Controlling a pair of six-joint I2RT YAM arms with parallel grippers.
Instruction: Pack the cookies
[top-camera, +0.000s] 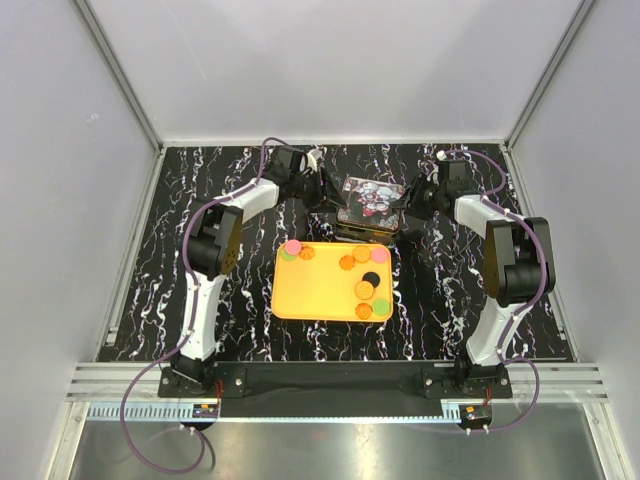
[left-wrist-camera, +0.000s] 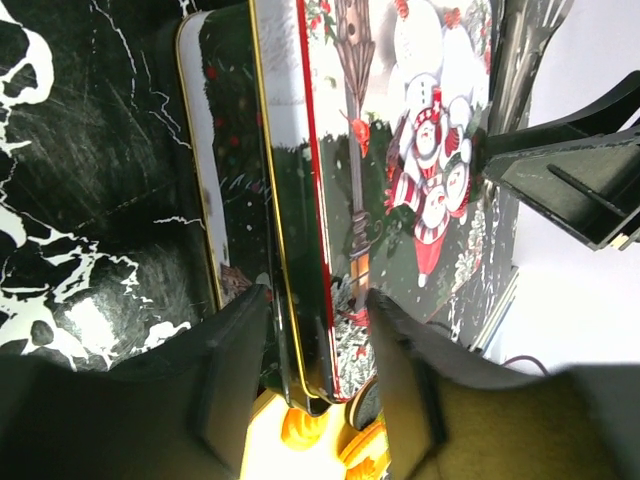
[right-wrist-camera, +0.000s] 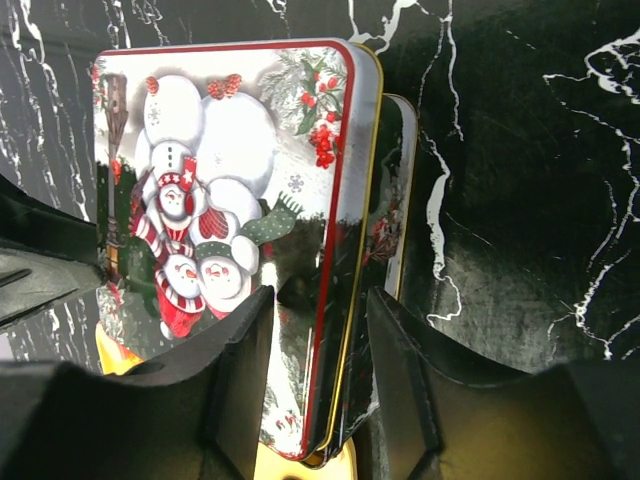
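Note:
Several cookies (top-camera: 364, 290), mostly orange with some pink, green and black, lie on the yellow-orange tray (top-camera: 320, 290). Behind the tray stands a tin whose snowman lid (top-camera: 373, 197) sits raised and offset over the tin base (top-camera: 365, 232). My left gripper (top-camera: 335, 200) is open around the lid's left edge; in its wrist view (left-wrist-camera: 315, 300) the fingers straddle the lid (left-wrist-camera: 400, 150), with the base (left-wrist-camera: 215, 150) behind. My right gripper (top-camera: 408, 205) is open around the lid's right edge (right-wrist-camera: 320, 300); the lid (right-wrist-camera: 220, 150) and base (right-wrist-camera: 400, 180) show there. Orange cookies (left-wrist-camera: 300, 425) peek below the lid.
The black marbled tabletop (top-camera: 200, 300) lies on both sides of the tray. White walls enclose the table at the left, back and right. The arm bases sit on a rail at the near edge (top-camera: 340, 380).

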